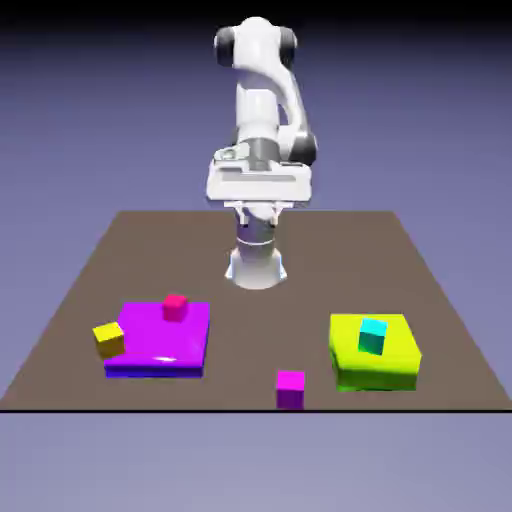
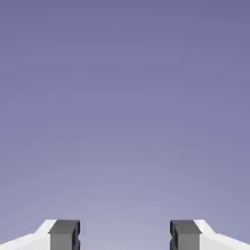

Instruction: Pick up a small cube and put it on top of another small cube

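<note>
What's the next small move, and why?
Probably bring the open gripper down and forward toward the magenta cube, staying open. The fingers hold nothing, the hand view shows only backdrop between and above them, and the cube sits by itself at the table's near edge.

Exterior view high, facing robot; hand view along end effector [image 2: 125,235].

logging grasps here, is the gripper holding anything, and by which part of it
Nothing is held: the gripper is open, with only plain backdrop between its fingertips.
</note>
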Tool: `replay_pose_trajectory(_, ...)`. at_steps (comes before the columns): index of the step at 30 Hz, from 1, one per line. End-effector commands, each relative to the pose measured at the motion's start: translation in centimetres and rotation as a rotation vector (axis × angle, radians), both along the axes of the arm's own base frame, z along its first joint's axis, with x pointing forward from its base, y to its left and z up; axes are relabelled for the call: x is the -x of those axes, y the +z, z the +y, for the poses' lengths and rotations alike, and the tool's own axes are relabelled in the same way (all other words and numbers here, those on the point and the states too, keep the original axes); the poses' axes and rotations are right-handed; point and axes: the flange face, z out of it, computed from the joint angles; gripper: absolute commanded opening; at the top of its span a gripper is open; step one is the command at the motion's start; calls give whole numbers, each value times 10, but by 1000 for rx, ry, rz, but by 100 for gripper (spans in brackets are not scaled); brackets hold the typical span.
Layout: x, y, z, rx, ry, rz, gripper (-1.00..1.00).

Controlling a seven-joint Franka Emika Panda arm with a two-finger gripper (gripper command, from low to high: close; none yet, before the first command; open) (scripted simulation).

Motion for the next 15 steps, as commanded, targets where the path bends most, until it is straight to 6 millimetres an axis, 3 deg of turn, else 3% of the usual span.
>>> replay_pose_trajectory(1,-7,-8,3,-2,-4,29,0)
replay_pose_trajectory(8,-53,-71,22,-14,-38,228,0)
replay_pose_trajectory(15,-87,-148,42,-27,-78,424,0)
